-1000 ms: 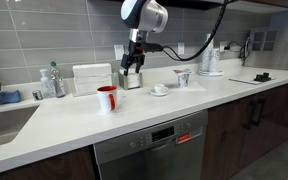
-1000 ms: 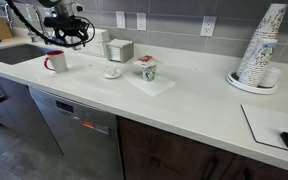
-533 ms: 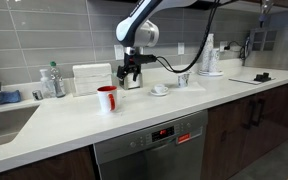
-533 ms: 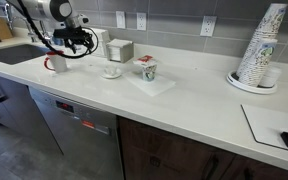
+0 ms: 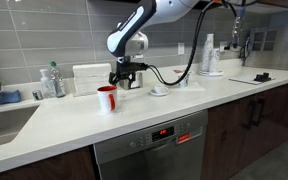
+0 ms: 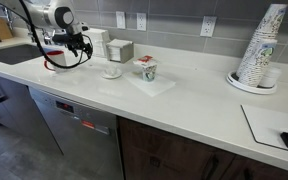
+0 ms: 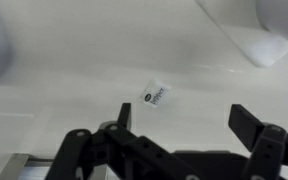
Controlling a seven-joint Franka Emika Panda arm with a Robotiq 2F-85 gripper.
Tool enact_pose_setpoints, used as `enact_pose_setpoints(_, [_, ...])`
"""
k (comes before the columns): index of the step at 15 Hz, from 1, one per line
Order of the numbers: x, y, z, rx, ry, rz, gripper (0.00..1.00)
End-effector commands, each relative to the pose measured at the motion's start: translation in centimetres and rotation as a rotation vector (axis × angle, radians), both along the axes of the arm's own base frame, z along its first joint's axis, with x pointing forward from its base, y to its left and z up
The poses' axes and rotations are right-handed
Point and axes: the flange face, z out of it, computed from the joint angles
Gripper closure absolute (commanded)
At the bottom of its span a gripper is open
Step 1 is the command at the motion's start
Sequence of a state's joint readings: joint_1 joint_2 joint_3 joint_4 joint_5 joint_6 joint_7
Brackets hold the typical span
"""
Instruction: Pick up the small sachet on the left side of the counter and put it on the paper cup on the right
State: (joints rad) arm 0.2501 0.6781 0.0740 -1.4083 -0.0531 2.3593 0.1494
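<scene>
The small white sachet (image 7: pixel 155 95) with dark print lies flat on the white counter (image 7: pixel 74 70) in the wrist view, just past my left fingertip. My gripper (image 7: pixel 184 122) is open and empty, hovering above the counter with the sachet ahead of the gap, a little left of its middle. In both exterior views my gripper (image 5: pixel 124 76) (image 6: pixel 72 42) hangs over the counter's left part, by the red mug (image 5: pixel 106 98). The sachet is too small to make out there. The paper cup (image 5: pixel 183 77) (image 6: pixel 146 68) with reddish print stands further right on a white mat.
A white teacup on a saucer (image 5: pixel 160 90) (image 6: pixel 112 71) stands between the mug and the paper cup. A white box (image 5: pixel 92 78) and a bottle (image 5: pixel 52 82) stand by the wall, next to a sink (image 5: pixel 4 120). A stack of cups (image 6: pixel 260 50) stands far right.
The arm has swung left along the counter and lower, from near the box at the wall to beside the red mug. The gripper has stayed open.
</scene>
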Motion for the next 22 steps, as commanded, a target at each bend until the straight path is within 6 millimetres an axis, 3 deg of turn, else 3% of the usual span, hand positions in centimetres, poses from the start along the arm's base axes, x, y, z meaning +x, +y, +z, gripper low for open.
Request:
enact_pose_setpoints(1, [1.9,0.5,-1.5,-0.011,0.016,-0.119,0.0])
enact_pose_setpoints(6, [3.1,0.5,-2.8,-0.015,0.027,-0.239,0.0])
enact_pose_setpoints(18, [4.6,0.7,-5.5,-0.044,0.061,-0.327,0.0])
enact_pose_setpoints(21, [4.5,0.7,-5.8,-0.068,0.086,-0.326,0.19])
enact_pose_setpoints(22, [4.4,0.7,-5.8,-0.079,0.094,-0.324,0.16])
